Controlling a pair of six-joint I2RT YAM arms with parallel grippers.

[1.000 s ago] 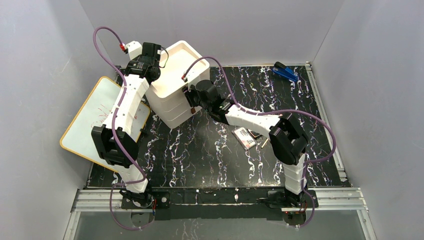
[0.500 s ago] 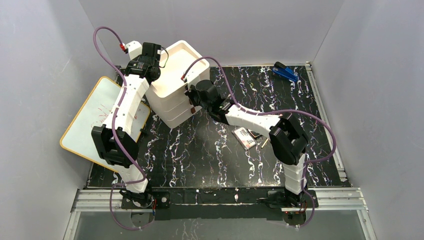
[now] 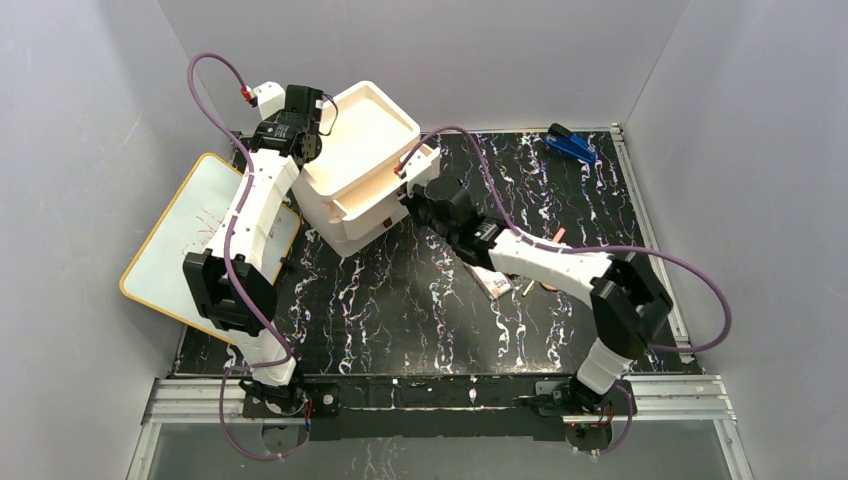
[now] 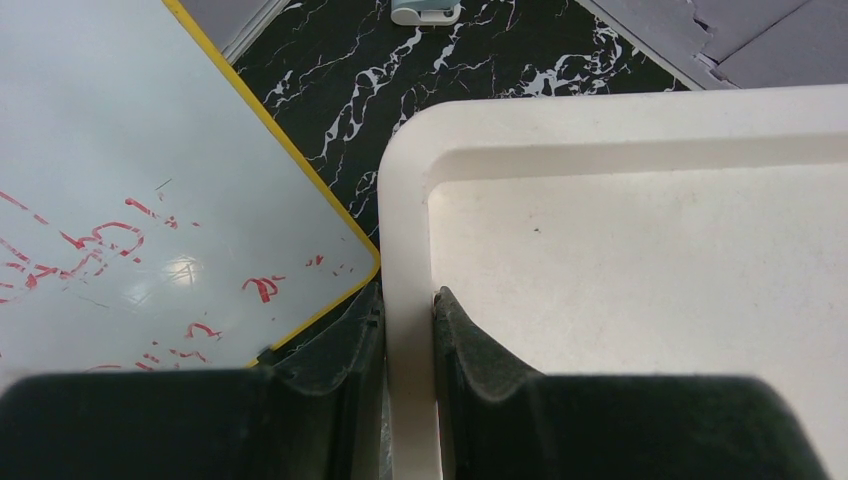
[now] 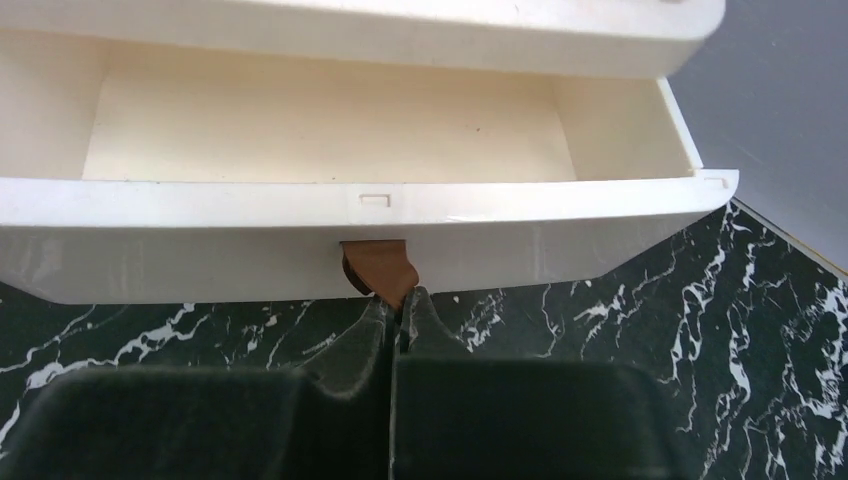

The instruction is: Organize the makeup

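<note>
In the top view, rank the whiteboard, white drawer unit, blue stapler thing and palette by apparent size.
1. whiteboard
2. drawer unit
3. blue stapler-like object and palette: alike, and the right arm hides part of the palette.

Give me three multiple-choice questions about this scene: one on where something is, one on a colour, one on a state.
1. Where does the blue stapler-like object lie?
A) far right corner of the black marbled table
B) near left corner
C) on the whiteboard

2. What colour is the pull tab pinched by the right gripper?
A) green
B) brown
C) blue

3. How is the top drawer of the cream plastic drawer unit?
A) shut
B) lifted out
C) pulled open

Answers:
1 A, the top view shows it by the far right edge.
2 B, the right wrist view shows it brown.
3 C, its inside is exposed.
</note>
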